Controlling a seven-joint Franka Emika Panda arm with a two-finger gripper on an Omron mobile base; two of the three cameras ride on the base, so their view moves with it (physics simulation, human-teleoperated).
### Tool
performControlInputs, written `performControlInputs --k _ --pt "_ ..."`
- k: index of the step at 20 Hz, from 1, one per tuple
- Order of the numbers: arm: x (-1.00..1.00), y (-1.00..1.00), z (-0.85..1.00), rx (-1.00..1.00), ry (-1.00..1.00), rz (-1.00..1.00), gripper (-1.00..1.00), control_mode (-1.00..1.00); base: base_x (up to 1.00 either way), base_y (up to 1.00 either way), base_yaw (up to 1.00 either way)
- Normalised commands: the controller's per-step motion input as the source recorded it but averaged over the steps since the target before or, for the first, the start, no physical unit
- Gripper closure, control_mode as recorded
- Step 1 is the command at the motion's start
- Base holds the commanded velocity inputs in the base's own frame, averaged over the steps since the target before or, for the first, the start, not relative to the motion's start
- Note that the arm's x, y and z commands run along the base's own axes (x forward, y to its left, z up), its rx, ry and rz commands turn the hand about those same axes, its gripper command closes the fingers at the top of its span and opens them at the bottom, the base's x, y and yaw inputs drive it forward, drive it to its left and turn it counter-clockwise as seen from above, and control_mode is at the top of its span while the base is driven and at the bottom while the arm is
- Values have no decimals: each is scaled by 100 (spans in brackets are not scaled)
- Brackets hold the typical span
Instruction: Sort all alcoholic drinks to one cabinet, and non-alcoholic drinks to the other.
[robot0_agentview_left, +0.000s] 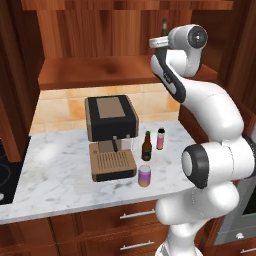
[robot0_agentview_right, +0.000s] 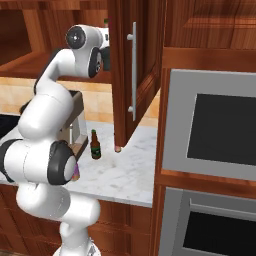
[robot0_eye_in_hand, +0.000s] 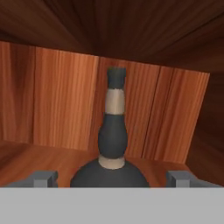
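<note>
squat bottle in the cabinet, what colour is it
Dark grey squat bottle with pale tan bands on its neck; the hand view shows it best.

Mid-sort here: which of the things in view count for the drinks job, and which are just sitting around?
Part of the job:
- dark grey bottle, upright in the cabinet, between the open tool's fingers
- brown beer bottle on the counter
- pink bottle, black cap
- purple can

Just lying about:
- coffee machine
- oven
- drawers
</note>
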Motion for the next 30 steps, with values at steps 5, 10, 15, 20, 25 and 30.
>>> performControlInputs --k 5,10,15,20,25,30 --pt "-53 -2 9 0 0 0 -100 -100 0 0 0" --pt "-73 0 14 2 0 -1 -100 -100 0 0 0" --pt "-97 0 14 5 5 -1 -100 -100 0 0 0" --pt "-100 0 0 7 17 -3 -100 -100 0 0 0" --pt "-96 0 -2 6 28 -4 -100 -100 0 0 0" --pt "-83 0 -23 4 31 -3 -100 -100 0 0 0"
